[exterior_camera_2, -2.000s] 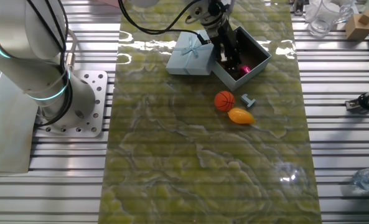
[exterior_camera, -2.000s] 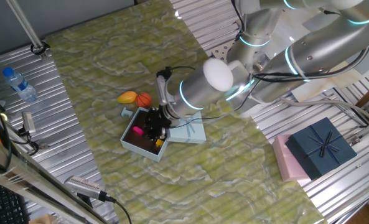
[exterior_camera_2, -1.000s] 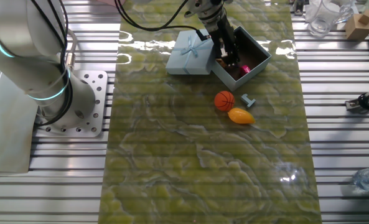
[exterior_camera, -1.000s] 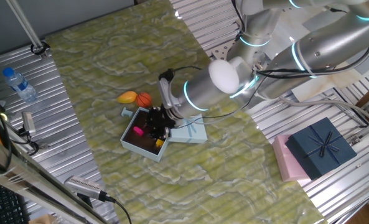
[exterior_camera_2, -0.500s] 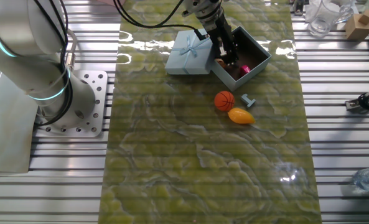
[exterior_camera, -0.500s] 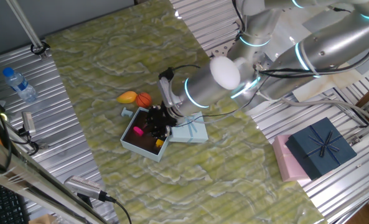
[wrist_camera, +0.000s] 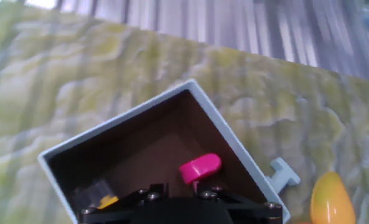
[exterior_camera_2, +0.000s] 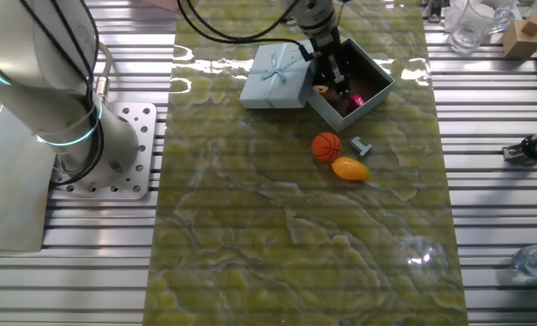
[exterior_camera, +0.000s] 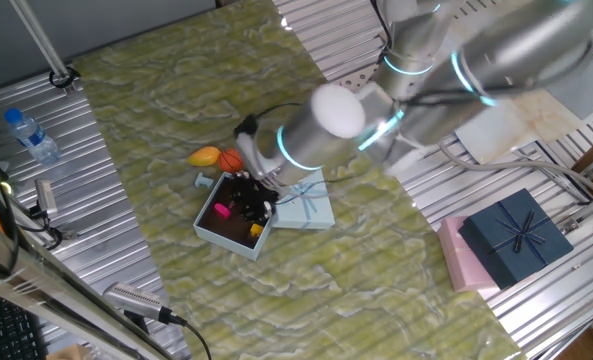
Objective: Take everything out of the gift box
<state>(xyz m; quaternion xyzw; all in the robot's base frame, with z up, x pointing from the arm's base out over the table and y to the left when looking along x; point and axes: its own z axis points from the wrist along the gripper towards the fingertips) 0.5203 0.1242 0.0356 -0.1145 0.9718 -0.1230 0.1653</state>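
The gift box (exterior_camera: 223, 228) stands open on the green marbled tabletop (exterior_camera: 176, 120), its pale-blue lid (exterior_camera: 304, 208) with the bow lying flat just beside it; so the opening is done and the emptying is partly done, as I judge it. Three pieces already lie outside on the mat, close to one wall of the box: an orange basketball (exterior_camera_2: 326, 147), a yellow-orange mango-like fruit (exterior_camera_2: 350, 168) touching or nearly touching it, and a small pale-blue T-shaped piece (exterior_camera_2: 361, 145). Still inside, against the dark brown floor, are a magenta piece (wrist_camera: 200, 167), a small yellow bit (wrist_camera: 107, 201) and, in a corner, a yellow and orange bit (exterior_camera: 256, 230); those appear to be what is left.

The gripper (exterior_camera: 246, 200) hangs over the box interior with its fingers down among the remaining toys; whether the fingers are apart or pressed on something I cannot tell, since the hand view shows only the dark base of the gripper at the bottom edge, and the fixed views are too small.

Around: a dark navy box with a bow (exterior_camera: 516, 232) sitting on a pink box (exterior_camera: 456, 255), well apart at the side; a water bottle (exterior_camera: 31, 135) on the ribbed metal; a clear glass jug (exterior_camera_2: 472, 23) and a wooden block (exterior_camera_2: 524, 34) beyond the far corner. The box walls, the adjoining lid and the toys still inside crowd the fingers; the ball and the T-shaped piece sit just outside the wall.
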